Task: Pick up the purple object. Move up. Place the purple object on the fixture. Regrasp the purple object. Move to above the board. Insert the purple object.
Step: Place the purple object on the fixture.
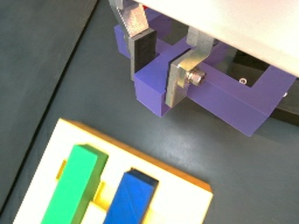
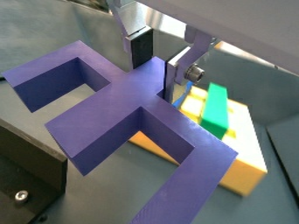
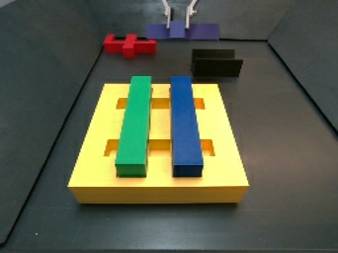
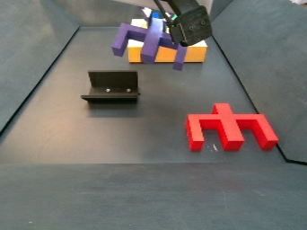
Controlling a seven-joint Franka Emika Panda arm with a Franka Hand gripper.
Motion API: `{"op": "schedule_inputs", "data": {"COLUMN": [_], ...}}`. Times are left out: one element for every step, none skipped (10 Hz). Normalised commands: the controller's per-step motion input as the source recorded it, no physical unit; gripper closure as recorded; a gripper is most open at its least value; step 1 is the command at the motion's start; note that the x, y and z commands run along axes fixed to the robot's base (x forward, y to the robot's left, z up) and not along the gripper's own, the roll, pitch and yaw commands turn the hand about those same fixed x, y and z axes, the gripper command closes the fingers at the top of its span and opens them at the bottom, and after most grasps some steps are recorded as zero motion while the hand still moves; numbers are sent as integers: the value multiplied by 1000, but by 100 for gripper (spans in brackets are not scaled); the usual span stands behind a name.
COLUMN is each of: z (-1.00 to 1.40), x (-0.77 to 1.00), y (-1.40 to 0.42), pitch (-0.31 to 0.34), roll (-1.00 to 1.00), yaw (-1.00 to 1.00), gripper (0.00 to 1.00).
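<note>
My gripper (image 4: 180,31) is shut on the purple object (image 4: 135,38), a notched cross-shaped piece that hangs clear of the floor in a side view. In both wrist views the silver fingers with dark pads clamp one narrow arm of the purple object (image 1: 222,101) (image 2: 128,109), with the gripper (image 1: 159,77) (image 2: 156,74) astride it. The fixture (image 4: 111,86) (image 3: 216,63) stands on the dark floor, and part of it shows behind the piece (image 1: 254,70). The yellow board (image 3: 158,183) (image 1: 176,197) carries a green bar (image 3: 133,124) and a blue bar (image 3: 187,124).
A red notched piece (image 4: 228,128) (image 3: 126,42) lies on the floor apart from the board. Sloping dark walls enclose the work area on both sides.
</note>
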Motion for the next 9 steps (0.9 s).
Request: {"op": "schedule_inputs", "data": {"z": [240,237,183,40,0,-29,-74,-43,-143], "x": [506,509,543,634,666,649,643,774,434], "y": [37,100,197,377,306,251,226,151,171], "pitch": [420,409,351,374,311,286,214,63,-60], "roll": [-446,-377,-303,-266,-311,-380,-417,-500,-489], "yaw": [260,260,231,94,126,149,174,114,91], "gripper": [100,100,100,100,100,100,100,100,100]}}
